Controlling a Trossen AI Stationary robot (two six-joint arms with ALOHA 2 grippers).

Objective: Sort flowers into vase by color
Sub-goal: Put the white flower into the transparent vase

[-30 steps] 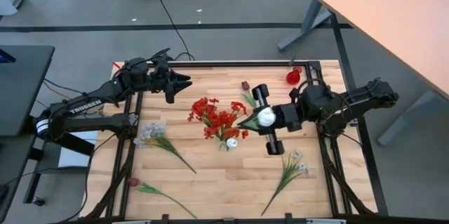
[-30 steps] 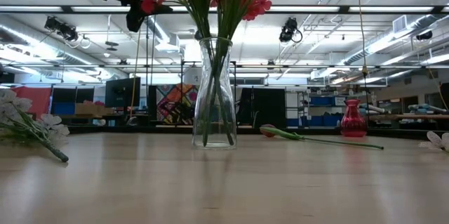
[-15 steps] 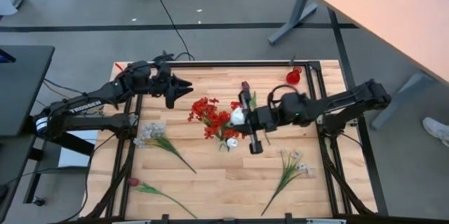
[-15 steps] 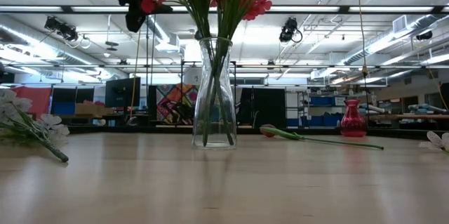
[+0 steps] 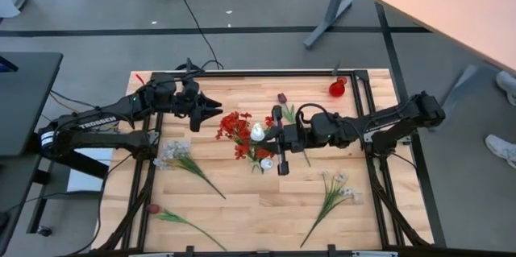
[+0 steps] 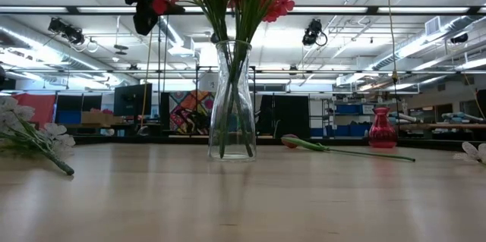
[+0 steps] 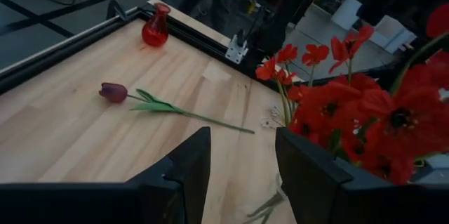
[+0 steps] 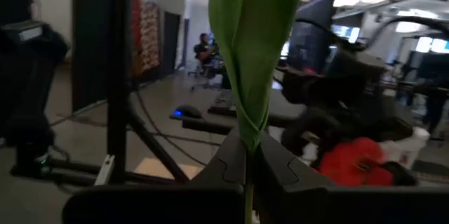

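A clear glass vase (image 6: 231,98) stands mid-table with red flowers (image 5: 242,132) in it. My right gripper (image 5: 271,136) hovers just right of those blossoms, shut on a white-bud flower (image 5: 258,132); its own view shows its fingers (image 8: 280,164) closed on a green leaf. My left gripper (image 5: 211,108) is open in the air on the far-left side of the red flowers (image 7: 365,112), touching nothing. A maroon tulip (image 7: 114,92) lies flat on the table near the far edge. My right gripper pinches the white-bud flower by its green leafy stem (image 8: 250,140) between both fingers. The fingers come level from the table's right. The bud (image 5: 258,132) sticks out past the fingertips toward the red flowers, and the flower is lifted clear of the table.
A small red vase (image 5: 337,88) stands at the far right corner. Pale sprays lie at the left (image 5: 173,154) and at the near right (image 5: 339,186). Another tulip (image 5: 153,209) lies at the near left. A small white thing (image 5: 266,163) shows among the blossoms in the vase.
My right gripper has travelled toward the table's left, from the right side to beside the red flowers, carrying the white-bud flower and staying shut. My left gripper has edged slightly toward the near side, still open. The vase and the flowers on the table have not moved.
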